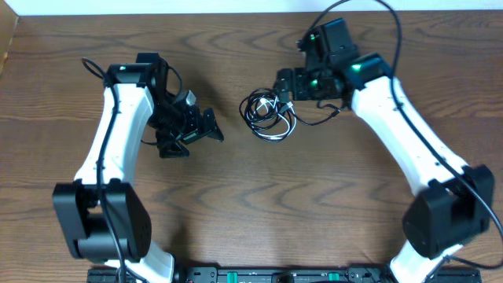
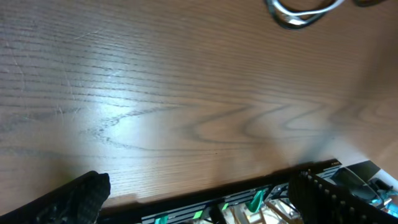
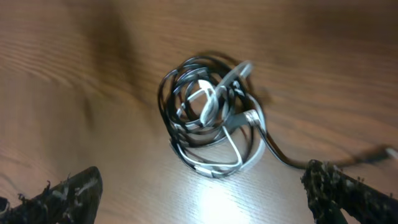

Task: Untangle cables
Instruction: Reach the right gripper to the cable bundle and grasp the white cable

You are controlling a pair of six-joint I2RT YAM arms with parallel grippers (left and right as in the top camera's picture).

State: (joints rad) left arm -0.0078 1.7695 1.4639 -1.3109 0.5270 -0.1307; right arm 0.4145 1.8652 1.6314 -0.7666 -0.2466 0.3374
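The cables lie as one tangled bundle of white and black loops on the wooden table, right of centre at the back. A black tail runs off to the right. In the right wrist view the bundle lies just ahead of my right gripper, which is open and empty, its fingers wide on either side. In the overhead view my right gripper hovers at the bundle's upper right. My left gripper is open and empty, well left of the bundle. In the left wrist view a bit of the bundle shows at the top edge.
The table's front edge with a black rail shows at the bottom of the left wrist view. Thicker black arm cables loop above the right arm. The table's left edge is at the far left.
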